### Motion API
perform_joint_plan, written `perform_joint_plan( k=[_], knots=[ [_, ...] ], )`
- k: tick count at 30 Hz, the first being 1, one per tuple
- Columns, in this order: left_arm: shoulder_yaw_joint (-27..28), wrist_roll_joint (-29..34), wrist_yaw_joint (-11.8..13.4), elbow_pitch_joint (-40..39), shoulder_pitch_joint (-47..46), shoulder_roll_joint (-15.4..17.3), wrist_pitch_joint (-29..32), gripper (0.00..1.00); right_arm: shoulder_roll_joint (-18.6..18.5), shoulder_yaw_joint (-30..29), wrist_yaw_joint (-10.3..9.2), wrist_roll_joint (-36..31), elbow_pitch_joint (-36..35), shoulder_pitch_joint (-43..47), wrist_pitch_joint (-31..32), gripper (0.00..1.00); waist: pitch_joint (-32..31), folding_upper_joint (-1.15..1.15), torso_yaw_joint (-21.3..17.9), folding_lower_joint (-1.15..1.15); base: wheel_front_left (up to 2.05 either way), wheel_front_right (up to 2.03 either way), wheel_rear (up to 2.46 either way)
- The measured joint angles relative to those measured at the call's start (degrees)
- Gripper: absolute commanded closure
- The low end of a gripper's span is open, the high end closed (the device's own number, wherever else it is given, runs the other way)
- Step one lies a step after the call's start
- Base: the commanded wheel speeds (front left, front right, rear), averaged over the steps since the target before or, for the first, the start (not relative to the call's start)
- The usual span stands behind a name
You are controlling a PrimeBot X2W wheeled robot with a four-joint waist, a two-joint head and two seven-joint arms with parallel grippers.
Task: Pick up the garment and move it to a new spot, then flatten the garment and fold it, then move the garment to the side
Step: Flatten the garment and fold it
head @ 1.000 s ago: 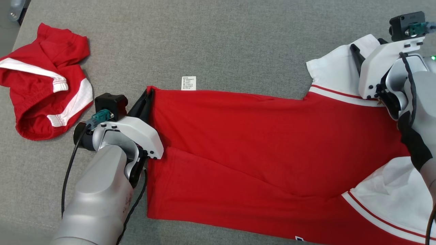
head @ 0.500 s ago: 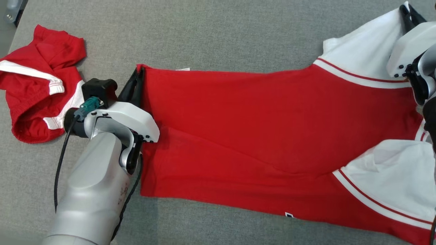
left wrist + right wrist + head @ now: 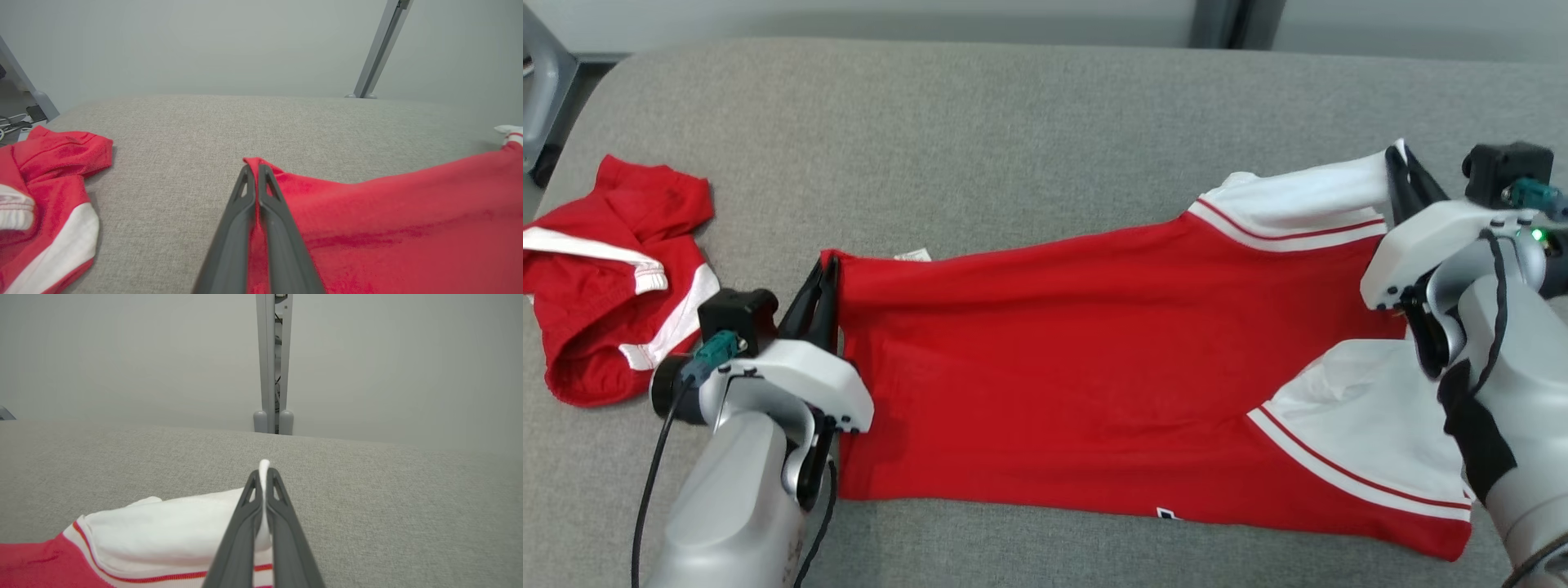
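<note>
Crumpled red shorts (image 3: 613,278) far left, well apart. Left gripper (image 3: 828,268) clamped on hem corner of red shirt (image 3: 1054,367), held taut across grey pad (image 3: 1013,147). Right gripper (image 3: 1398,163) pinching white sleeve tip. Risk: thin sleeve pinch slips under tension, so fold lands crooked

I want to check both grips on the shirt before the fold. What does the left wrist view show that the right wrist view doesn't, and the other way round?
Left wrist view: the left gripper shut on a red corner of the shirt, with a crumpled red garment lying apart at that view's left.
Right wrist view: the right gripper shut on the white sleeve, held a little off the cloth below it.
Both: the shirt's red body, the grey padded surface and a pale wall behind.
</note>
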Motion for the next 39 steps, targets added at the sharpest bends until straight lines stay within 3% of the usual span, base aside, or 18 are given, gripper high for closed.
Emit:
perform_joint_plan(
  k=[10,26,27,28,29,30,39],
  knots=[
    [3.45,0.64,-0.7,-0.04,11.76,0.16,0.0,1.0,1.3,-0.43,0.0,5.53,-12.11,19.84,-0.08,1.0,-8.32,0.0,-3.98,0.0,0.0,0.0,0.0],
    [7.27,1.62,-0.83,1.81,20.67,-0.98,0.01,1.0,3.78,-2.13,0.0,7.91,-12.48,31.94,-0.09,1.0,-13.5,0.0,-6.87,0.0,0.0,0.0,0.0],
    [7.72,1.66,-0.53,1.48,20.94,-1.08,0.01,0.84,3.86,-2.59,0.0,7.9,-12.3,32.09,-0.09,1.0,-13.56,0.0,-6.8,0.0,0.0,0.0,0.0],
    [8.24,1.83,-0.12,0.84,21.3,-1.13,0.01,0.69,3.9,-3.04,0.0,7.72,-12.13,32.15,-0.09,0.7,-13.59,0.0,-6.73,0.0,0.0,0.0,0.0],
    [8.75,2.14,0.19,0.08,21.58,-1.13,0.01,0.0,3.97,-3.59,0.0,7.56,-12.03,32.17,-0.08,0.6,-13.59,0.0,-6.64,0.0,0.0,0.0,0.0],
    [9.23,2.35,0.56,-0.86,21.86,-1.16,0.0,0.0,4.09,-4.25,0.0,7.56,-12.22,32.2,-0.08,0.0,-13.58,0.0,-6.56,0.0,0.0,0.0,0.0],
    [12.16,6.42,2.69,-10.73,29.49,-2.23,0.0,0.0,4.12,-7.5,0.0,7.3,-17.23,31.67,-0.09,0.0,-13.32,0.0,-5.53,0.0,0.0,0.0,0.0]
  ],
)
